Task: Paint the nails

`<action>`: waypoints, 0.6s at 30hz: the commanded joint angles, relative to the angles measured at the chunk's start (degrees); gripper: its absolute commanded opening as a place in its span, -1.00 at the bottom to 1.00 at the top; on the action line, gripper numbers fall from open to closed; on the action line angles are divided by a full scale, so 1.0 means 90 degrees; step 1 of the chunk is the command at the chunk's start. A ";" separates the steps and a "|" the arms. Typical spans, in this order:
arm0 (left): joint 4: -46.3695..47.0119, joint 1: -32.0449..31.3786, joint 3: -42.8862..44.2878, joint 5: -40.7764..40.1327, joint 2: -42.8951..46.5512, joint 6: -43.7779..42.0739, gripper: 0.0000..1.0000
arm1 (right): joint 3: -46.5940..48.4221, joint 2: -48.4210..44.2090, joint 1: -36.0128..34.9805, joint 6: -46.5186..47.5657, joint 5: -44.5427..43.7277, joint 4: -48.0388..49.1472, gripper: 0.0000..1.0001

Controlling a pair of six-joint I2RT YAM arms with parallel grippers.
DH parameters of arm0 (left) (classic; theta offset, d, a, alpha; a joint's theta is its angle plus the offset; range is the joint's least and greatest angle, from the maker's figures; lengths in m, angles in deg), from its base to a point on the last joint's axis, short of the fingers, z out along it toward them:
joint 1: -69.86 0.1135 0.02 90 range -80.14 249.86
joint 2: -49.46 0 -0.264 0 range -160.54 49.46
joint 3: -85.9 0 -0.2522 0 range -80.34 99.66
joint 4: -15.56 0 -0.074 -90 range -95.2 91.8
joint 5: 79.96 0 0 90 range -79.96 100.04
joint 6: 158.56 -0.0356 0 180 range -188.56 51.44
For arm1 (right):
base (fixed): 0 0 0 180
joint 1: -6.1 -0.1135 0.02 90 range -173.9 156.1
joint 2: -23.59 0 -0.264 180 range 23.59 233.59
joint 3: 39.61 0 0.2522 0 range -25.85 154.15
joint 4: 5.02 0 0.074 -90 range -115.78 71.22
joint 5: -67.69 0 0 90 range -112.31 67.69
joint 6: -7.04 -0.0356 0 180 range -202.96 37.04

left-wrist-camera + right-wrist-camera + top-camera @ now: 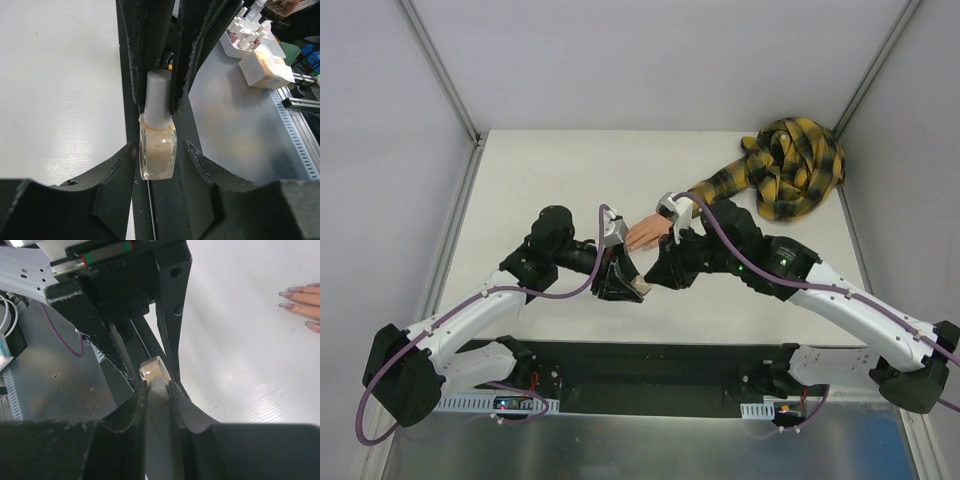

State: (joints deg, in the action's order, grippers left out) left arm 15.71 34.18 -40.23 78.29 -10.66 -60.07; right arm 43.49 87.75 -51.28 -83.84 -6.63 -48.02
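Note:
A small beige nail polish bottle (158, 152) hangs level in the air between both grippers, near the table's front edge (640, 288). My left gripper (160, 150) is closing around its glass body. My right gripper (157, 390) is shut on its pale grey cap (159, 97). In the top view the left gripper (623, 278) and right gripper (657, 277) meet tip to tip. The peach mannequin hand (645, 232) lies flat just behind them. Its pale pink nails (286, 293) show at the right edge of the right wrist view, apart from the bottle.
The yellow-black plaid sleeve (790, 165) runs from the hand to a bunched heap at the back right corner. A black strip (650, 375) borders the table's front edge. White boxes and a plug (250, 40) sit beyond the table. Frame posts stand at the back corners.

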 commanded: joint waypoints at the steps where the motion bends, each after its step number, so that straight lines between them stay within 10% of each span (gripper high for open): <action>1: 0.0026 -0.0069 0.0337 0.0005 -0.0068 -0.0192 -0.22 | 0.0333 0.0088 -0.0040 -0.0136 -0.0121 0.0318 -0.99; 10: 0.0007 -0.0069 0.0406 0.0004 -0.0068 -0.0152 -0.52 | 0.0411 0.0176 -0.0030 -0.0156 -0.0189 0.0299 -0.99; 14: -0.0110 -0.0069 0.0435 -0.0229 0.0009 -0.0230 -1.00 | 0.0449 0.0137 -0.0040 -0.0224 -0.0374 0.0299 -0.99; 18: -0.0305 -0.0069 0.0338 -0.1622 0.0302 -0.0396 -1.00 | 0.0518 0.0117 -0.0069 -0.0749 -0.1349 0.0123 -0.23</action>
State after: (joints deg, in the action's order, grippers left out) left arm 14.29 34.14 -38.59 74.00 -10.96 -61.82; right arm 44.67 89.30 -51.44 -86.20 -10.02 -47.82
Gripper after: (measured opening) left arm 0.217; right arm 0.208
